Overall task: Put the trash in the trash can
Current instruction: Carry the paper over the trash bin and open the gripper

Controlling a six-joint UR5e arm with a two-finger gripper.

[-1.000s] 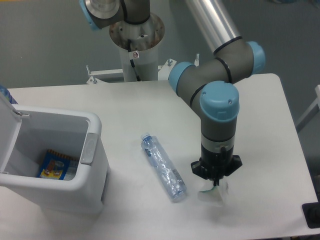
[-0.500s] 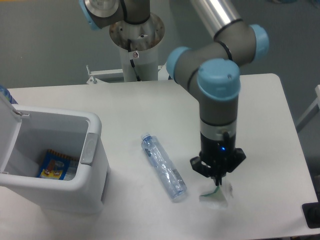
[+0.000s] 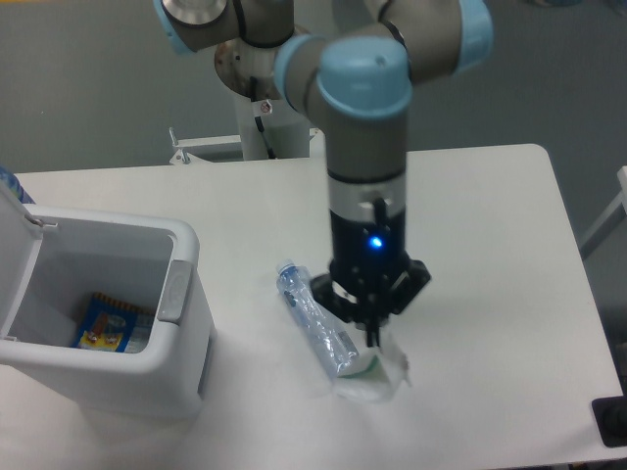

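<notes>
A crumpled white wrapper [image 3: 376,373] hangs from my gripper [image 3: 372,340], which is shut on its top edge and holds it above the table. The crushed clear bottle with a blue cap [image 3: 316,320] lies diagonally on the table, just left of the gripper, with its lower end partly behind the wrapper. The white trash can [image 3: 186,323] stands open at the left, its lid [image 3: 12,220] raised.
A blue-and-yellow snack packet [image 3: 106,324] lies at the bottom of the bin. The arm's base column [image 3: 266,98] stands at the back of the table. A dark object [image 3: 611,421] sits at the table's right front corner.
My gripper has lifted the wrapper off the table and carried it left, from right of the bottle to just beside its lower end. The bottle has not moved.
</notes>
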